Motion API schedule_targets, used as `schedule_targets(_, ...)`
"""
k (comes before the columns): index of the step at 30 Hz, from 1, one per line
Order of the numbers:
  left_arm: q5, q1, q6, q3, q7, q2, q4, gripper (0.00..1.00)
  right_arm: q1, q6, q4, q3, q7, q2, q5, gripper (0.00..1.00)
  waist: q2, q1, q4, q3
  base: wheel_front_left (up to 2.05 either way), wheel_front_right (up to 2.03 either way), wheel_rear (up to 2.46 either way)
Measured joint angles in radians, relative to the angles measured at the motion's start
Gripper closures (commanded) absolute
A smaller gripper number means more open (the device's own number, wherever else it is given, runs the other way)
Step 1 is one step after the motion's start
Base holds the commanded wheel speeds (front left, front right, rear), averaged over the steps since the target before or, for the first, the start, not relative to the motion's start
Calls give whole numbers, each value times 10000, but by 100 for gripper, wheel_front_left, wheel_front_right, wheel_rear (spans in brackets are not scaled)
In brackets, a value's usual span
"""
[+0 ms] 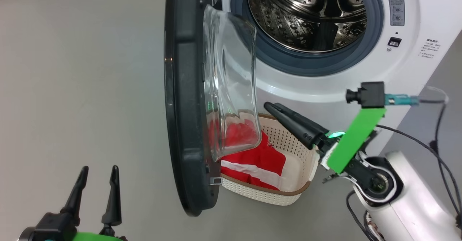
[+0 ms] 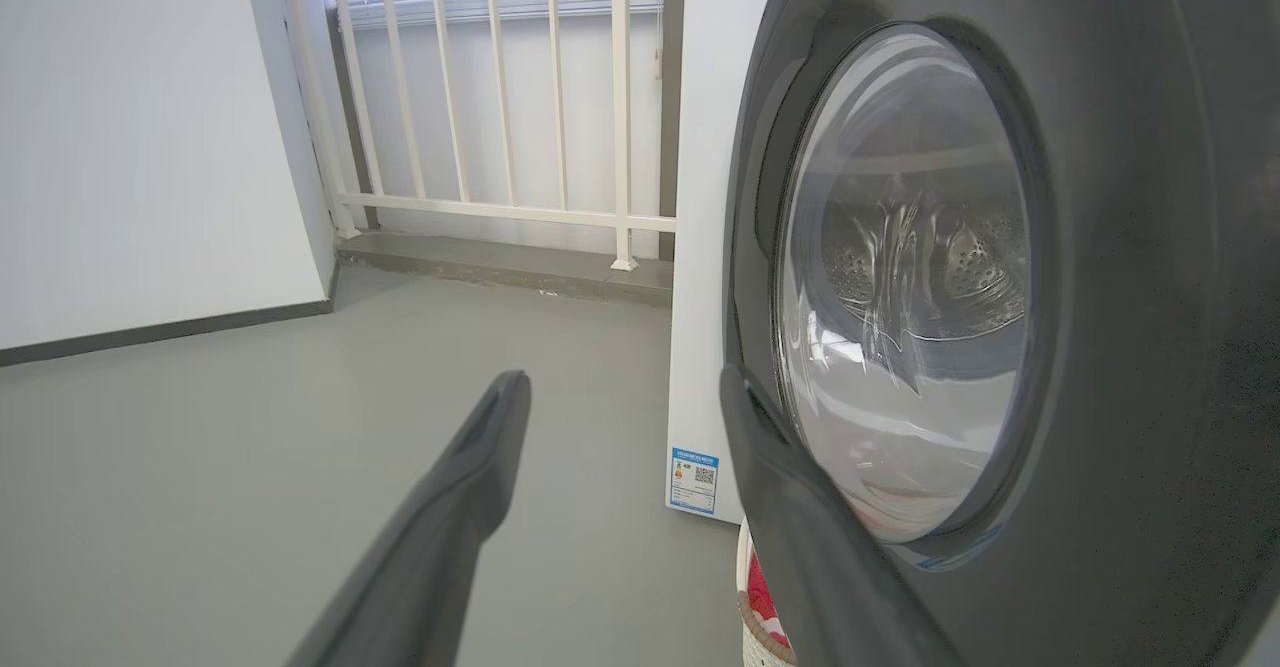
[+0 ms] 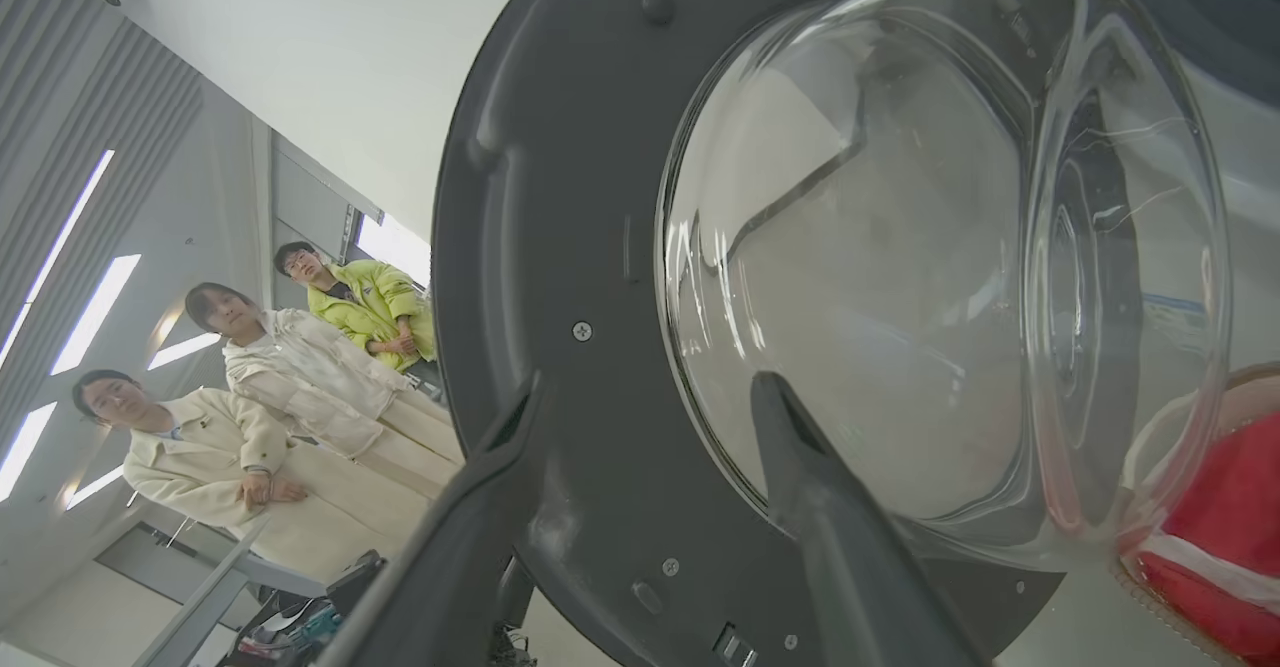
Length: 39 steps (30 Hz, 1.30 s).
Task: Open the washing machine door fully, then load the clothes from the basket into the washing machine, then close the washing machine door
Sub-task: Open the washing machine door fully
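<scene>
The washing machine (image 1: 361, 74) stands with its steel drum (image 1: 310, 13) exposed. The washing machine door (image 1: 184, 100) is swung out and seen edge-on, its glass bowl (image 1: 231, 89) bulging toward the machine. Below it the basket (image 1: 288, 186) sits on the floor holding the red, white-striped clothes (image 1: 260, 161). My right gripper (image 1: 272, 106) hovers over the basket's far rim, open and empty, facing the door's inner side (image 3: 560, 197) with its own fingers spread (image 3: 648, 392). Open and empty at the lower left, my left gripper (image 1: 99, 168) is outside the door (image 2: 1150, 247), fingers apart (image 2: 622, 382).
Grey floor (image 1: 72, 89) spreads to the left of the door. A white railing (image 2: 500, 97) and a wall stand beyond the machine's side. Three people (image 3: 260, 387) watch from behind the door. Cables (image 1: 440, 132) trail by my right arm.
</scene>
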Motion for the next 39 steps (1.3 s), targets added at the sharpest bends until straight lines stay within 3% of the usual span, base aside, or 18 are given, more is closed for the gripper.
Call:
schedule_targets(11,-2,40,0,-2,0,2,-109,0,1223,0,-675,405,-3509,-951,-1455,0,0,0,-151,-242,0,0,0)
schedule_targets(20,-6,49,0,-19,0,2,-151,0,1722,0,-71,1152,-6220,-1547,-3254,0,0,0,-308,-388,0,0,0)
schedule_targets(26,-17,82,0,-21,0,2,-211,0,1950,0,410,1310,-6638,-1697,-4778,0,0,0,-388,-452,0,0,0)
schedule_targets(32,-48,89,0,-33,0,0,-247,0,2698,0,913,311,-6640,-1208,-5708,0,0,0,-401,-464,0,0,0)
schedule_targets(39,-77,127,0,-31,0,-2,-272,0,3196,0,1221,-38,-6640,-899,-7181,0,0,0,-394,-467,0,0,0)
